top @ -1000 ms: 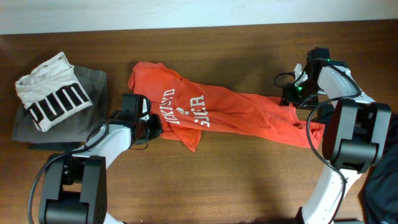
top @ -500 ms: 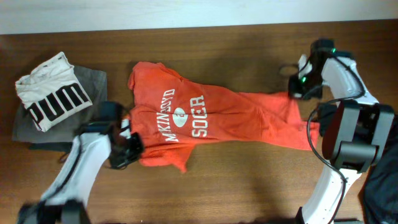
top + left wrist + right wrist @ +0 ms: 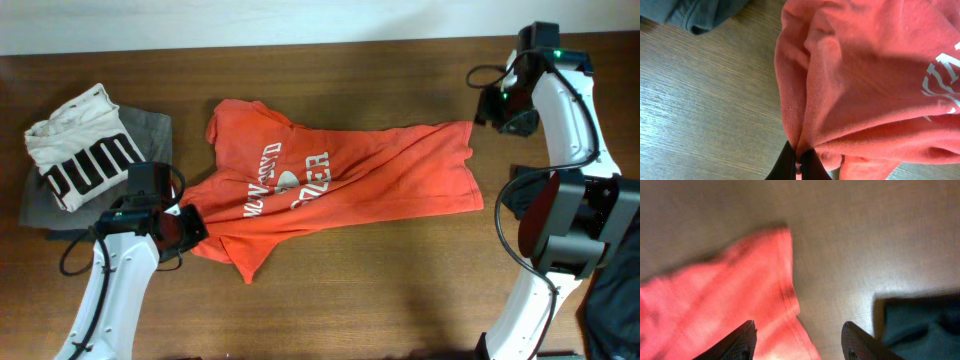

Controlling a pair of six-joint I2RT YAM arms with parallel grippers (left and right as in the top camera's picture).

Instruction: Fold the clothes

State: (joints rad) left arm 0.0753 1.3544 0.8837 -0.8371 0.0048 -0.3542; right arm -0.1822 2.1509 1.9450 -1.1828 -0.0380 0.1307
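An orange T-shirt (image 3: 340,185) with white lettering lies stretched across the middle of the wooden table. My left gripper (image 3: 186,226) is shut on a bunched fold of the shirt's left edge, and the left wrist view shows the jaws (image 3: 800,164) pinching the orange fabric (image 3: 865,75). My right gripper (image 3: 497,108) is open and hovers just beyond the shirt's far right corner. In the right wrist view the fingers (image 3: 799,336) stand wide apart over that hem corner (image 3: 775,280), not holding it.
A folded white PUMA shirt (image 3: 85,150) lies on a folded grey garment (image 3: 150,130) at the far left. A dark cloth (image 3: 612,300) lies on the table at the right and shows in the right wrist view (image 3: 920,325).
My left gripper pulled the shirt's left edge out toward the front left. My right gripper moved back and right, away from the right corner. The shirt now lies further left.
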